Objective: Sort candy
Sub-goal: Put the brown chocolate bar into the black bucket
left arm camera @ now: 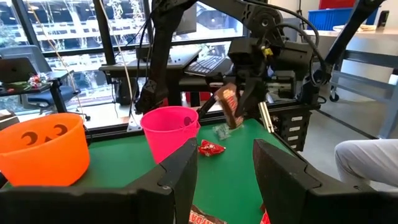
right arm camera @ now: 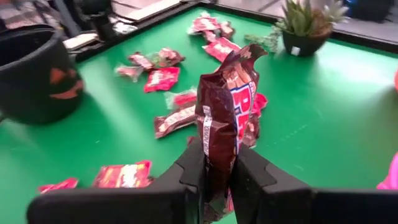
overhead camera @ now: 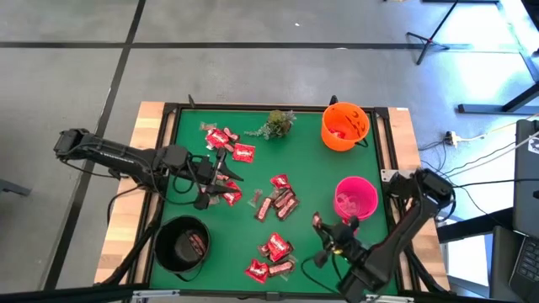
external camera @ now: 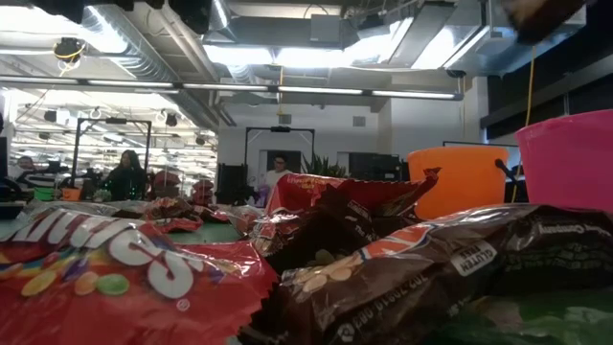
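My right claw (right arm camera: 217, 165) was clamped on a brown bar (right arm camera: 225, 118), lifted just beside the pink bowl (overhead camera: 356, 199). I judged the sorting partly done: sweets lay in the pink, orange (overhead camera: 345, 126) and black (overhead camera: 183, 244) bowls, but much candy (overhead camera: 276, 202) still lay on the mat beyond it. My left claw (overhead camera: 206, 187) hung apart over the far packets. In the low view I read "GLUTEN FREE" on one bar (external camera: 460, 264).

The nearest red candy packet (external camera: 105, 264) shows white letters "ittles" (cropped).
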{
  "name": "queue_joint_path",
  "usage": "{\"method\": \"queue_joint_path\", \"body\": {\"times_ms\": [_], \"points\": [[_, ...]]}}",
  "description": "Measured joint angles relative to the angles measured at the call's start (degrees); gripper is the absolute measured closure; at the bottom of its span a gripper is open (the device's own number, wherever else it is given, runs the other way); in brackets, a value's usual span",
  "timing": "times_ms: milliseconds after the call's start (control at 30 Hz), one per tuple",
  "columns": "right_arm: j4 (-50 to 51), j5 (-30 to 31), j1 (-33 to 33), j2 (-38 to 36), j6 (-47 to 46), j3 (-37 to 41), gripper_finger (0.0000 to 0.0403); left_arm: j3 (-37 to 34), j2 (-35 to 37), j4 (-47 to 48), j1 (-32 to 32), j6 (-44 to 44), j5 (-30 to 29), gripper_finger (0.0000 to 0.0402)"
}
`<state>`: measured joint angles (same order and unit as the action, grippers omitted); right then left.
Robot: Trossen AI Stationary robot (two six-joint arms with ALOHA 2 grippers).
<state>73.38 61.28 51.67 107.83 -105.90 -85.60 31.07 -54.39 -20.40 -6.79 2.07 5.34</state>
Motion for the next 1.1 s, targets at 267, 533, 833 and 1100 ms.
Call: {"method": "queue_joint_path", "body": {"times_ms": [267,533,833,1100], "points": [[-10.14,-5.31,-6.70,0.00,13.03,0.02,0.0354,0.00,0.00,0.02,0.00,0.13,-0.04,0.0257],[-32.18,-11.82,-14.24,0.00,41.17,0.02,0.0354,0.00,0.00,0.17,0.00,0.11,0.20,0.0257],[-54.07,-25.14,-22.45,0.00,68.33,0.02,0.0354,0.00,0.70,0.49,0.02,-0.46,1.64,0.0257],[-61.34,-34.33,-28.02,0.00,80.45,0.02,0.0354,0.00,5.53,2.80,0.00,-0.46,5.46,0.0257]]}}
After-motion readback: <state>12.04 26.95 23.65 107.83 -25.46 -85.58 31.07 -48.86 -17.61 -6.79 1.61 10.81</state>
